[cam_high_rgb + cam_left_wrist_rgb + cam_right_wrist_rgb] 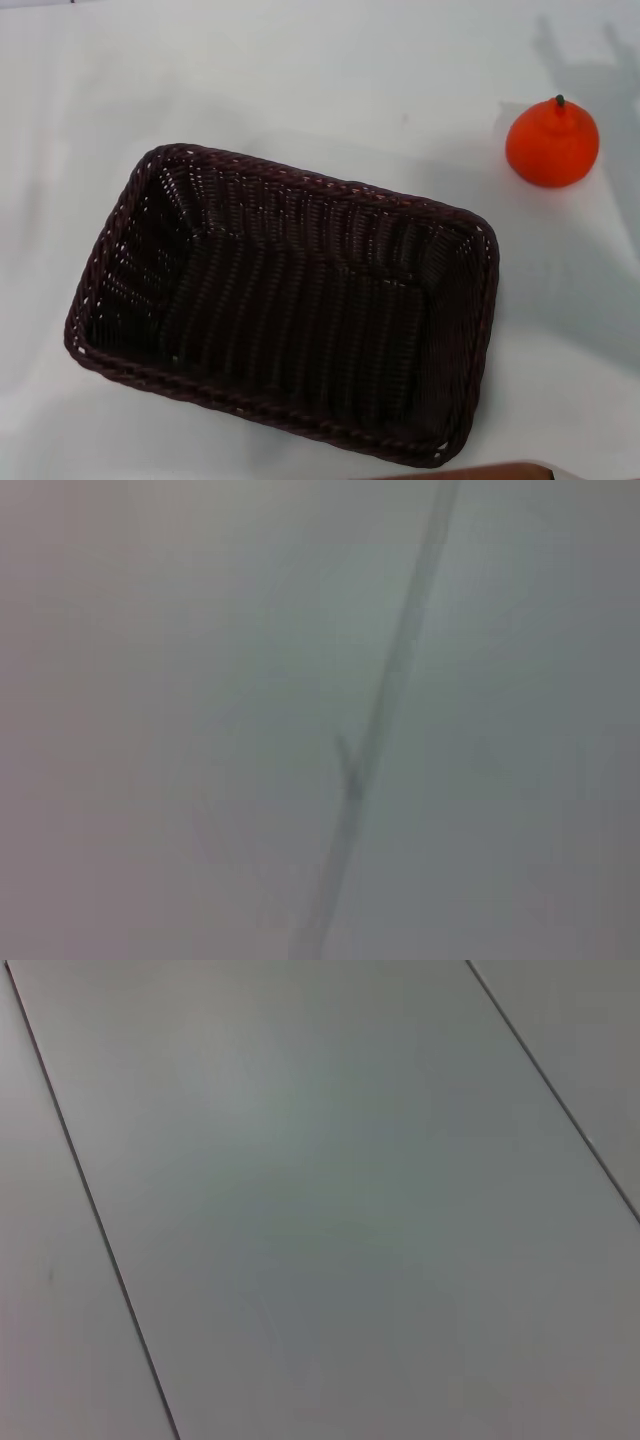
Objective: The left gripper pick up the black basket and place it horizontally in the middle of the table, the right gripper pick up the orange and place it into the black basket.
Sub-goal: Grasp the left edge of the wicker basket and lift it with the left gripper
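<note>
The black basket [285, 300] lies on the white table [300, 80] in the head view, in the middle, its long side running left to right and slightly skewed. It is empty. The orange [552, 143] stands on the table at the far right, apart from the basket, stem up. Neither the left gripper nor the right gripper shows in any view. The two wrist views show only grey panelled surface with thin dark seams.
A brown edge [480, 470] shows at the bottom of the head view, just below the basket's near right corner. A faint shadow [590, 60] falls on the table behind the orange.
</note>
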You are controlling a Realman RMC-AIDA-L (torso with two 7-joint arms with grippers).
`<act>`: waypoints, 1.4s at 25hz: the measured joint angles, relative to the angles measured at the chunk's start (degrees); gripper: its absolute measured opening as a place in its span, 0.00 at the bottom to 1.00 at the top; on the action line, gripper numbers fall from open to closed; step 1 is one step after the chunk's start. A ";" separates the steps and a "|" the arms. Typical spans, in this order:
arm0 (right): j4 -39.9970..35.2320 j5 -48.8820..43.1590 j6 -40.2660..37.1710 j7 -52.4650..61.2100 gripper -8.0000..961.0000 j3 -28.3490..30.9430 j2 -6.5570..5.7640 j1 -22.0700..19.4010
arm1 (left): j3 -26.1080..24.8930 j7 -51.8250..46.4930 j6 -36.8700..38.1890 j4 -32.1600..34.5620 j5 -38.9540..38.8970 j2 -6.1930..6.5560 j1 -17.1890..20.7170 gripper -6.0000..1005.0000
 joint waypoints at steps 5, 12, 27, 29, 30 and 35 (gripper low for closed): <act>0.09 0.01 0.04 0.64 0.97 -0.83 -0.08 -0.07 | 2.87 -22.51 -0.24 -13.15 12.59 5.42 1.04 0.71; -0.02 0.02 -1.22 0.76 0.97 -2.41 -0.16 -0.17 | 3.13 -56.37 -3.33 -39.60 35.18 10.61 -1.20 0.71; -0.02 0.15 -1.55 2.78 0.97 -3.11 -0.09 -0.51 | 10.79 -89.03 -20.76 -67.58 75.10 4.91 -13.59 0.73; -0.02 0.17 -1.57 2.81 0.97 -3.09 -0.09 -0.49 | 12.52 -90.13 -21.07 -67.67 75.84 3.88 -13.79 0.73; -0.02 0.18 -1.70 2.81 0.97 -3.07 -0.09 -0.45 | 13.10 -90.44 -21.08 -67.60 76.01 3.48 -13.81 0.72; 0.15 0.18 -2.71 2.81 0.97 -2.91 -0.17 -0.23 | 14.35 -91.28 -21.97 -66.70 76.30 1.79 -14.08 0.72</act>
